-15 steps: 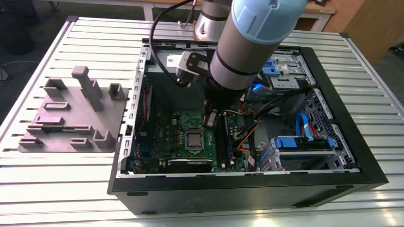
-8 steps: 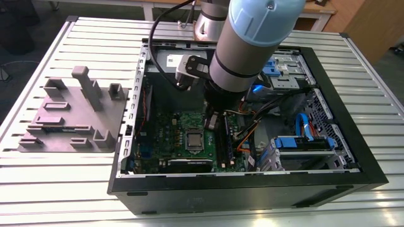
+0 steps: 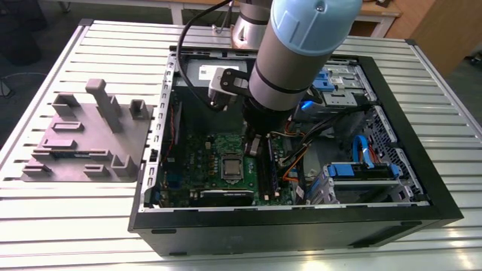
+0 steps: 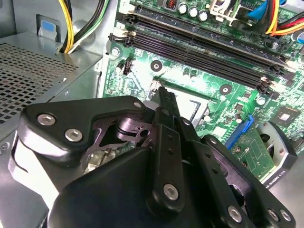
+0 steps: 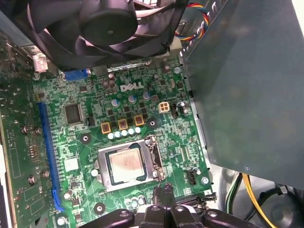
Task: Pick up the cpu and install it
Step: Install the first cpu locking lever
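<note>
The cpu (image 5: 127, 165) is a small square chip with a shiny silver-grey top. It lies flat inside the metal-framed socket (image 5: 153, 167) on the green motherboard (image 5: 85, 156), and it also appears as the cpu (image 3: 229, 167) in the exterior view. My gripper (image 5: 162, 191) hovers just off one edge of the socket, above the board and apart from the chip. Its black fingers (image 4: 164, 97) are pressed together, shut, with nothing seen between them. In the exterior view the gripper (image 3: 254, 148) hangs inside the open computer case, beside the socket on the exterior view's right.
A black fan (image 5: 109, 28) and a big grey box (image 5: 247, 95) flank the socket. Memory slots (image 4: 199, 45) and coloured cables (image 4: 71, 23) run close by. Blue drive brackets (image 3: 362, 169) fill the case's right. A grey fixture (image 3: 83, 141) stands on the slatted table at the left.
</note>
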`<state>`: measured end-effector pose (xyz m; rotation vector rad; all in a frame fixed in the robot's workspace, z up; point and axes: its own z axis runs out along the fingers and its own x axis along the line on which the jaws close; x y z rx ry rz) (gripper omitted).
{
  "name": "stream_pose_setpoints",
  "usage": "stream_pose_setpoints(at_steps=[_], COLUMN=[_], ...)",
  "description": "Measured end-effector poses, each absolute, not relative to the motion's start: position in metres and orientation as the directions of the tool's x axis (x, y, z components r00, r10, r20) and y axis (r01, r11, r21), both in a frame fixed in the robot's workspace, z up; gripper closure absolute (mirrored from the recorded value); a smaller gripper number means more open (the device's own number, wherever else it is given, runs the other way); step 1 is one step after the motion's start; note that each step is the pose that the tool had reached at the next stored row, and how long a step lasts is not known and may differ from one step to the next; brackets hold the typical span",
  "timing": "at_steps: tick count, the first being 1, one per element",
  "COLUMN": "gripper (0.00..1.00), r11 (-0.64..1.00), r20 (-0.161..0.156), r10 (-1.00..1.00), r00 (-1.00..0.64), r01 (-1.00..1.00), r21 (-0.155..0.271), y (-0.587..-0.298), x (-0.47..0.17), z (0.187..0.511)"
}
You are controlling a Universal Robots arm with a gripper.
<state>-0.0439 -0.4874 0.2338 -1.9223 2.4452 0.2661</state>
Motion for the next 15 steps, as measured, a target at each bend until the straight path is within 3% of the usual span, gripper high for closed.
stream_pose_setpoints(at_steps=[15], gripper=[0.9], r11=[0.227], r20=[-0.12], r10=[-0.963], r00=[-0.241], r01=[-0.966], r21=[0.121], y=[-0.4878], x=[-0.0439], z=[0.2338])
